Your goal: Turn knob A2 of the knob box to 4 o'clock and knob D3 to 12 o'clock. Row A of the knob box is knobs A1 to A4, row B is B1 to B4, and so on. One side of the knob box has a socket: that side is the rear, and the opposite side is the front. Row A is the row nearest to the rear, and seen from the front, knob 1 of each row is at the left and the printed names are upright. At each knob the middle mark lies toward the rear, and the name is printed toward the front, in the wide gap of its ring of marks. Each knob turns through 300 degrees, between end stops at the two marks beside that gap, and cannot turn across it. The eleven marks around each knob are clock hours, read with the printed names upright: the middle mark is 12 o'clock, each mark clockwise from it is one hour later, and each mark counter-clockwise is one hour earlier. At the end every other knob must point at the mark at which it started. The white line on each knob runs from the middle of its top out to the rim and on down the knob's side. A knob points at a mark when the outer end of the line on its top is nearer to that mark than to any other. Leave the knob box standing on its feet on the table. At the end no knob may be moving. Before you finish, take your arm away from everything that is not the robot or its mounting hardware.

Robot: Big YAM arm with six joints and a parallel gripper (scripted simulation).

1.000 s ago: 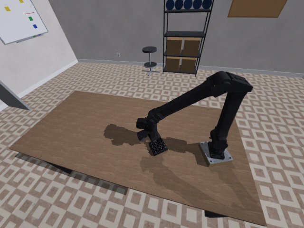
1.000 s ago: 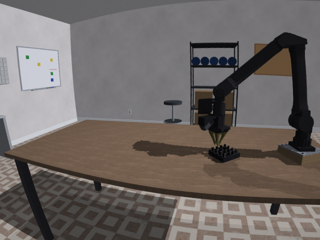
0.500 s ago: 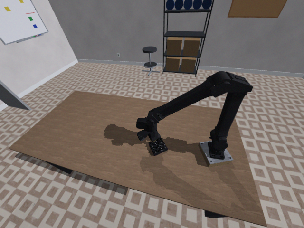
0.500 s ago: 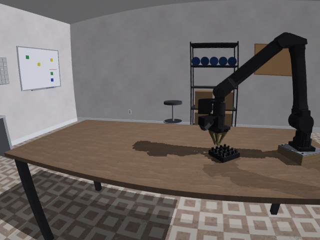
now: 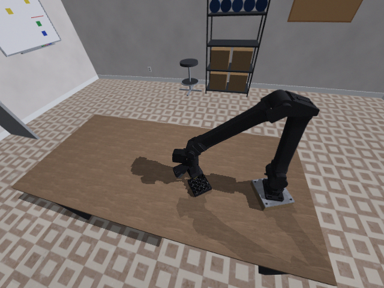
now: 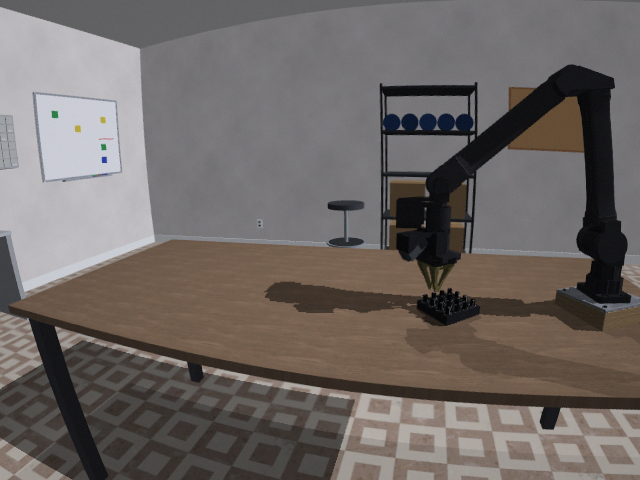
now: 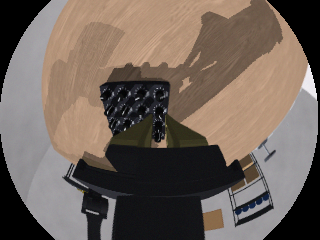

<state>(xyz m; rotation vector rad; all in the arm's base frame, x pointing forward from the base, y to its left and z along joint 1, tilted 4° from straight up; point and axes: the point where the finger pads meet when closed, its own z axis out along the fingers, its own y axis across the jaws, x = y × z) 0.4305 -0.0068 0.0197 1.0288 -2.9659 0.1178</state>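
The hand is nearly closed, with a narrow gap, just above the knob box on the surface. The knobs sit close together, so a crooked reach could bump and turn the wrong one.

arm | versus earlier pictures | any shift too slight to tell
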